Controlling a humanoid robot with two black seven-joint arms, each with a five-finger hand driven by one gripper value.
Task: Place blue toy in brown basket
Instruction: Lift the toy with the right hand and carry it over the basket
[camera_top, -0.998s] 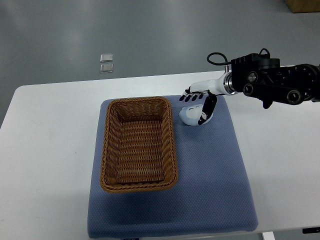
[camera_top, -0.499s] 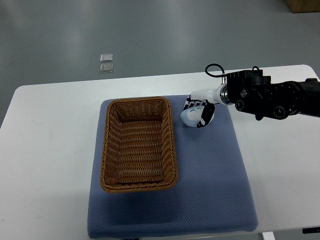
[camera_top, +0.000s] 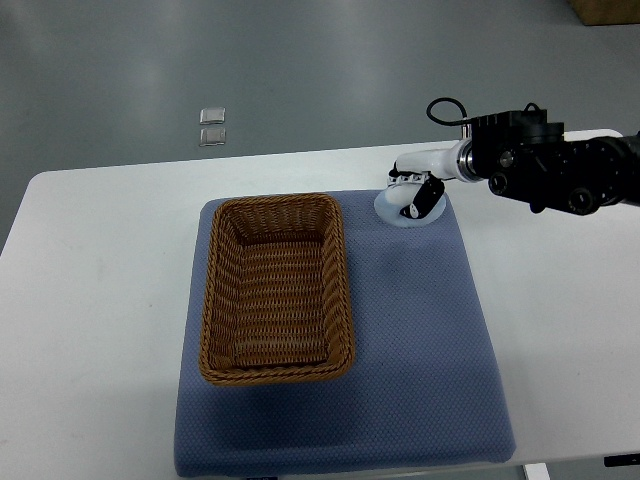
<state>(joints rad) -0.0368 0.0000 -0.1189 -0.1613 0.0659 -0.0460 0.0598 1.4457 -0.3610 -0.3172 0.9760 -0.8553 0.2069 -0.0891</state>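
— How many toys are showing, and where?

— One pale blue rounded toy is sitting in the right hand, whose white and black fingers are curling around it, over the far right corner of the one blue textured mat.

— And containers?

— One brown rectangular wicker basket is lying on the mat's left half, well apart from the toy, holding nothing. Mat and basket are resting on a white table. Two small clear squares are lying on the grey floor beyond.
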